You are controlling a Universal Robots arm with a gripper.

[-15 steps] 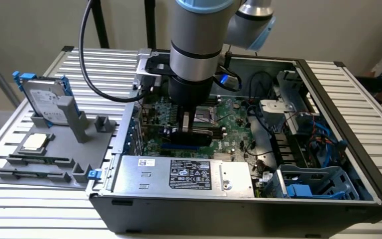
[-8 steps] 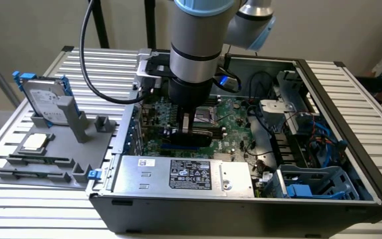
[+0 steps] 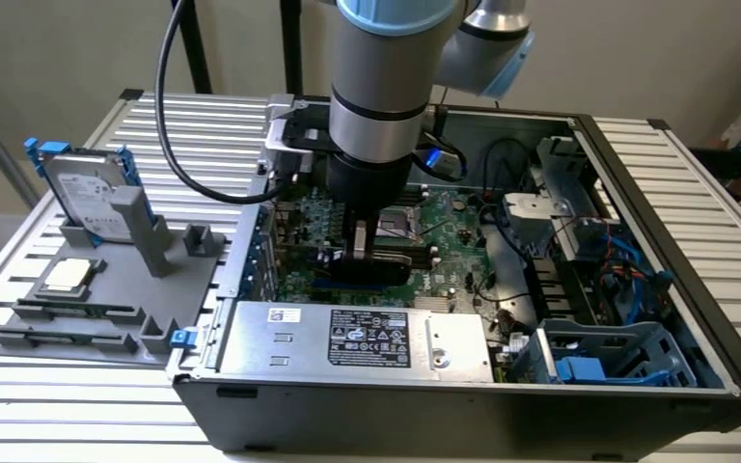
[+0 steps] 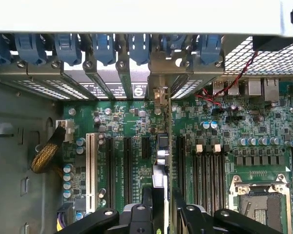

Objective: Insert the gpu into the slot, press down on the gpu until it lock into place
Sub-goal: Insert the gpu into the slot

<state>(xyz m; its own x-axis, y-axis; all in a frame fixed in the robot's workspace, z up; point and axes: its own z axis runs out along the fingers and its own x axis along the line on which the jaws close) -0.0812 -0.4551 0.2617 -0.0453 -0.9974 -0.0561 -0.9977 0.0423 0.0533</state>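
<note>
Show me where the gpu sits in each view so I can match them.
Exterior view: the gpu sits over the motherboard, under the end effector, mid-case.
Wrist view: the gpu is seen edge-on, straddled by the end effector, running toward the rear slot brackets.
Shared landmark: the empty CPU socket beside it.

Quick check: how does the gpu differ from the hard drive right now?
The gpu is black and stands on the motherboard inside the case, under the claw. The hard drive is silver with blue clips and sits in a grey rack outside the case, on the exterior view's left. Both stand on edge.
</note>
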